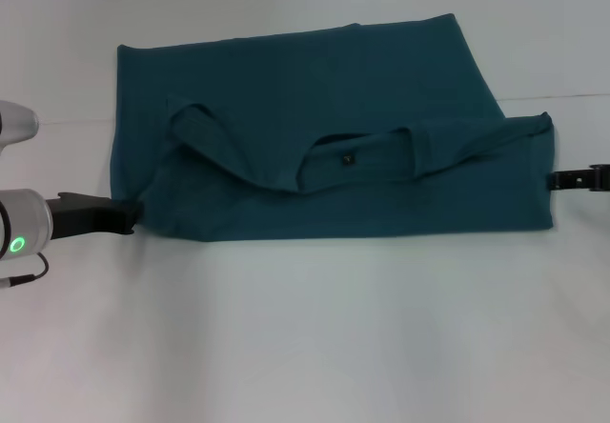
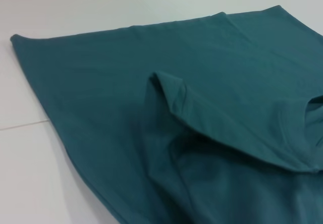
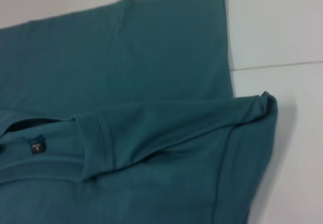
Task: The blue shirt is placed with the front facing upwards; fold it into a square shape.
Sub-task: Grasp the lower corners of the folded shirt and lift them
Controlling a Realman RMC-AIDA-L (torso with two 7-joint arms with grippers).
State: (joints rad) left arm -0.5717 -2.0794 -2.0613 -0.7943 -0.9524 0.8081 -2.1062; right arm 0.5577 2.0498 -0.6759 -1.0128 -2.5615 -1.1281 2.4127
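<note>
- Shirt point(image 1: 324, 137) lies on the white counter point(image 1: 305, 347), spread wide across the middle of the head view, plain teal side up; no lettering visible except on the neck tag.
- Near part of the shirt is folded over onto the far part, so the collar point(image 1: 357, 161) and neck tag point(image 1: 349, 159) sit about mid-garment, facing up.
- Left sleeve point(image 1: 205, 137) is folded in on top of the body, its hem forming a raised curved ridge; also seen close up in the left wrist view point(image 2: 171, 90).
- Right-side fold ends in a bunched corner point(image 1: 545, 123) at the shirt's right edge; the right wrist view shows the same corner point(image 3: 267, 103) slightly lifted and wrinkled.
- Tag in the right wrist view point(image 3: 37, 146) is a small dark square just inside the collar band.
- Left end effector point(image 1: 129, 215) is low at the shirt's near-left corner, tip touching the fabric edge. Whether it is pinching the cloth, or how far apart its fingers are, cannot be told.
- Right end effector point(image 1: 572, 179) is at the right edge of the shirt, just beside the folded hem, only partly in frame. Its opening cannot be told either.
- A faint seam line runs across the counter behind the shirt's right side point(image 1: 562, 96).
</note>
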